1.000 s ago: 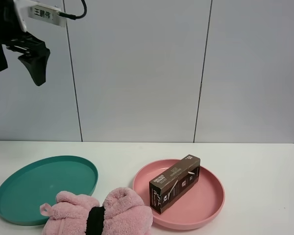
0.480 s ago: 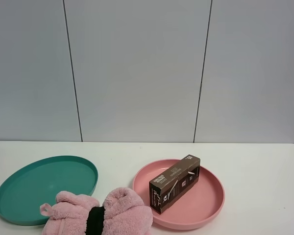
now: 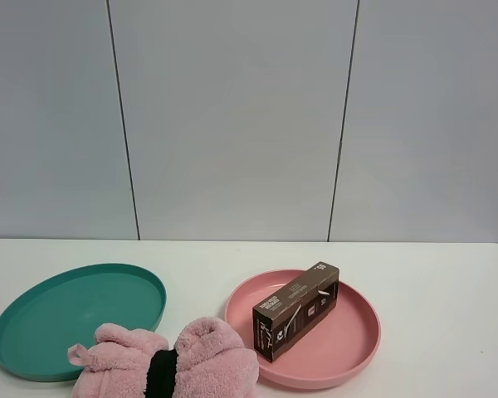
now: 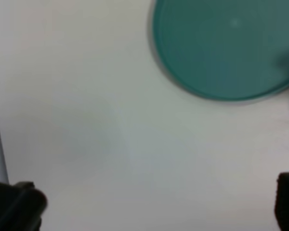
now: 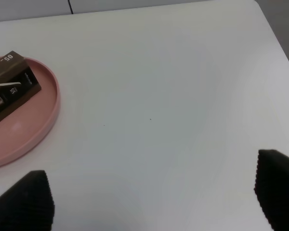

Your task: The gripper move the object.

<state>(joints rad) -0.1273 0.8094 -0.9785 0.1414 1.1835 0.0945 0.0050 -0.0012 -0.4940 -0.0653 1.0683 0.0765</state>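
Brown box (image 3: 295,311) in pink plate (image 3: 358,348), claws' fingertips cropped

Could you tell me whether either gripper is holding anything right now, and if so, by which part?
Nothing is held. Both the left gripper and the right gripper are open over bare table, and the brown box lies untouched in the pink plate.

Left end effector (image 4: 149,204): two black fingertips (image 4: 17,202) showing at opposite edges of the left wrist view, spread wide apart, nothing between them; blurred; held above the counter (image 4: 86,120).

Right end effector (image 5: 151,192): two dark textured fingertips (image 5: 26,199), likewise set wide apart, holding nothing, raised over the counter.

Neither arm appears in the exterior high view.
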